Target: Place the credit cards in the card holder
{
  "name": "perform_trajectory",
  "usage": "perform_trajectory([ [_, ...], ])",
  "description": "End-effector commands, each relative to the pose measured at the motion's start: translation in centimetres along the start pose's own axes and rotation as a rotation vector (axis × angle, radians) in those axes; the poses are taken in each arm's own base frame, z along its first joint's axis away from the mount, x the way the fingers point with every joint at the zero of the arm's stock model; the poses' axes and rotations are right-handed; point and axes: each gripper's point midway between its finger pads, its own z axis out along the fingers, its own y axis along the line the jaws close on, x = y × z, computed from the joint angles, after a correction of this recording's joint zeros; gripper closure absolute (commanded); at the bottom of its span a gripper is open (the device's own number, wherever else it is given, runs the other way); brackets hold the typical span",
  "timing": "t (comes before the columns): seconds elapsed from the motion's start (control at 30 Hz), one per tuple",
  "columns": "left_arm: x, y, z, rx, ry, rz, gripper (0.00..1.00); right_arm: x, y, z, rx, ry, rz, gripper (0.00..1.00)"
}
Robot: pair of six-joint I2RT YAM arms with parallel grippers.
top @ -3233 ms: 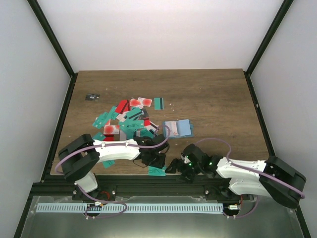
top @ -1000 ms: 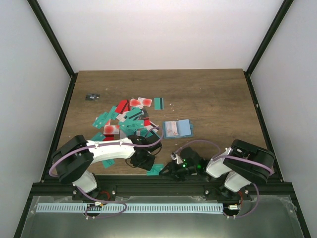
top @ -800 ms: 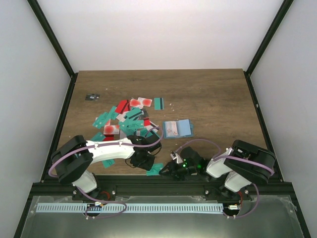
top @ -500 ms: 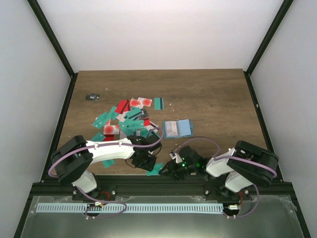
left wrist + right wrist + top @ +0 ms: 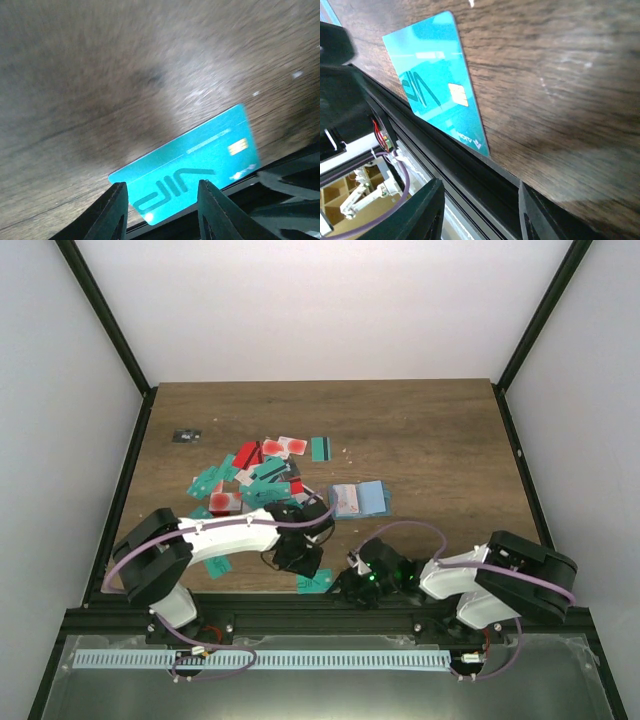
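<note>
One teal credit card (image 5: 314, 584) lies flat at the table's near edge, its corner over the black rail. It also shows in the left wrist view as a teal card (image 5: 190, 165) and in the right wrist view as a teal card (image 5: 437, 85). My left gripper (image 5: 300, 558) hovers just behind it, open (image 5: 162, 210), holding nothing. My right gripper (image 5: 350, 585) sits low to its right, open and empty (image 5: 480, 210). More credit cards (image 5: 255, 480) lie in a heap at mid-left. The card holder (image 5: 358, 499) lies open to the heap's right.
A small dark object (image 5: 186, 435) lies at the far left of the table. The black frame rail (image 5: 400, 612) runs along the near edge, right under both grippers. White walls close in the sides and back.
My left gripper has shifted slightly left. My right gripper has closed partway and shifted slightly left. The teal card stays at the edge.
</note>
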Motion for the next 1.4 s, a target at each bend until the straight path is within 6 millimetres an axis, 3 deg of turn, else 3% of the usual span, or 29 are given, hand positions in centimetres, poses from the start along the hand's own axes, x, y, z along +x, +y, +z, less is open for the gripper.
perform_trajectory([
  [0.0, -2.4, 0.1, -1.9, -0.024, -0.033, 0.001, 0.59, -0.4, -1.1, -0.2, 0.018, -0.052, 0.055, 0.56],
  [0.2, -4.1, 1.2, -0.4, -0.108, -0.005, 0.016, 0.61, -0.6, -1.5, -0.4, 0.003, -0.081, 0.072, 0.54],
  [0.37, -4.0, 1.8, 1.5, -0.149, 0.05, 0.03, 0.63, -0.9, -1.4, -0.3, -0.01, -0.095, 0.08, 0.54],
  [0.87, 1.0, -0.2, 3.3, -0.035, 0.142, 0.073, 0.63, -2.3, -2.0, 0.3, -0.017, -0.152, 0.171, 0.52],
  [1.37, 1.8, -1.4, 4.0, 0.004, 0.171, 0.1, 0.63, -2.9, -4.7, 0.2, 0.057, -0.222, 0.259, 0.56],
])
